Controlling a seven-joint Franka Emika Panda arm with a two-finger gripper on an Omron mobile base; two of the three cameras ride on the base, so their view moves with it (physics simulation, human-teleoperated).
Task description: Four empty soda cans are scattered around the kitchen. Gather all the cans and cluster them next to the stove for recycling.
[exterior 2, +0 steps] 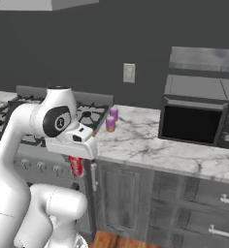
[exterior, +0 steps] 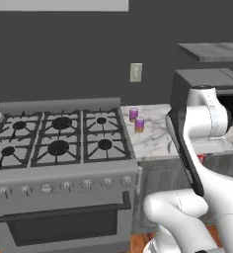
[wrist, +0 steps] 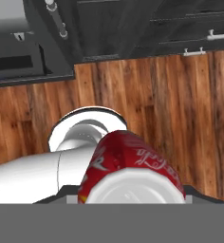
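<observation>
Stove (exterior: 59, 143): wide steel range with black grates, taken here as the landmark. The marble counter (exterior 2: 150, 145) joins its right edge.

Microwave (exterior 2: 199, 116): on the counter, well to the right of the stove, clear of the drop zone.

Arm: folded in front of the counter edge, just right of the stove's front corner. The wrist hangs above counter level.

Hand (exterior 2: 76, 167): pinching a red can (wrist: 133, 166), fingers pressed onto its sides. The can hangs over the wooden floor (wrist: 180, 104), higher than the counter lip.

Purple cans (exterior: 136, 120): 2 stand upright on the counter just right of the stove, near the back, close together. The 4th can is not accounted for here.

Risks, as judged:
1. The red can must stay above the counter lip; a move that is too low would strike the edge and knock the can loose.
2. A slip now drops the can to the floor, where it could roll under the base.
3. Setting down too close to the purple pair could topple them toward the grates.
4. A tilted release could leave the red can on its side.
</observation>
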